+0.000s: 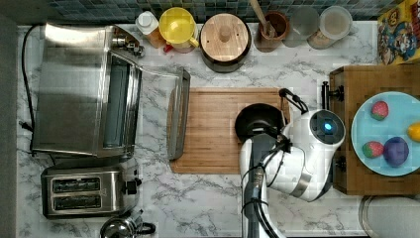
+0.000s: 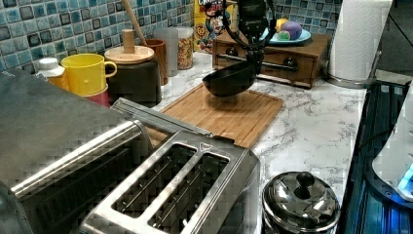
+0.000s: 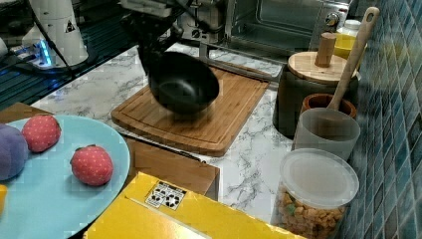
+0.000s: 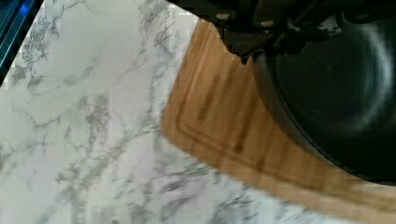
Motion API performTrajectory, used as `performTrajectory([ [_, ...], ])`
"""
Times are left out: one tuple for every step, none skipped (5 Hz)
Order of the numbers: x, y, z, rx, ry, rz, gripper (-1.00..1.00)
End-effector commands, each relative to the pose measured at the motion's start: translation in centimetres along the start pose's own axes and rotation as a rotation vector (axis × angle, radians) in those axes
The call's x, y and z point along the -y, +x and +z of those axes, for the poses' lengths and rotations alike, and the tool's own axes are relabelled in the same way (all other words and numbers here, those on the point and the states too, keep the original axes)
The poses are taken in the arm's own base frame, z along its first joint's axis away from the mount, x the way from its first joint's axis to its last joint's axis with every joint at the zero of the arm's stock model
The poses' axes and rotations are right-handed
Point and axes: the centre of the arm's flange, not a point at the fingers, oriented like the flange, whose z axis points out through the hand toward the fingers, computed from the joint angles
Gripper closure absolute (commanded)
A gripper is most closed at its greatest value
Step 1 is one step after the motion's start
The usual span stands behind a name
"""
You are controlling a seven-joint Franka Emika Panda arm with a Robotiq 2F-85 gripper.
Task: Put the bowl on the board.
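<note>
Arm point(image 1: 292, 158) reaching in from the bottom edge of the top view, white links bent over the table point(image 1: 208, 203), wrist turned down above the right part of the board point(image 1: 213, 129) as the top view shows it. In the left view, gripper point(image 2: 253, 54) hanging straight down from above, fingers clamped on the rim of the bowl point(image 2: 229, 80) at its side toward the wooden block with black handles point(image 2: 292, 53). In the right view, gripper point(image 3: 149, 64) coming down from the upper left, closed on the bowl's point(image 3: 185, 84) left rim.

Bowl held in the air, above the board point(image 2: 229, 114), not touching it; a gap between them visible in the left view. Bowl tilted, not level: in the left view, the gripped side higher and the free side lower; in the right view, the dark rounded underside turned partly toward the camera. No long axis, being round. In the top view, bowl point(image 1: 257, 121) over the board's right end, partly covered by the arm. In the wrist view, bowl point(image 4: 336, 88) dark and glossy just beside the dark gripper parts, over the grooved corner of the board point(image 4: 219, 116), marble table point(image 4: 84, 130) beyond.

Pot with round wooden lid point(image 1: 225, 42) well apart from the bowl, behind the board. Light-blue plate point(image 1: 366, 129) with fruit resting on the wooden block.
</note>
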Motion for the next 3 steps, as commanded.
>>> performTrajectory([
  [2.3,-3.3,-3.4,-0.085,0.147,-0.013,1.0],
  [3.0,-2.7,-2.8,-0.085,0.13,-0.005,0.0],
  [3.7,-2.1,-2.6,-0.082,0.091,-0.006,0.0],
])
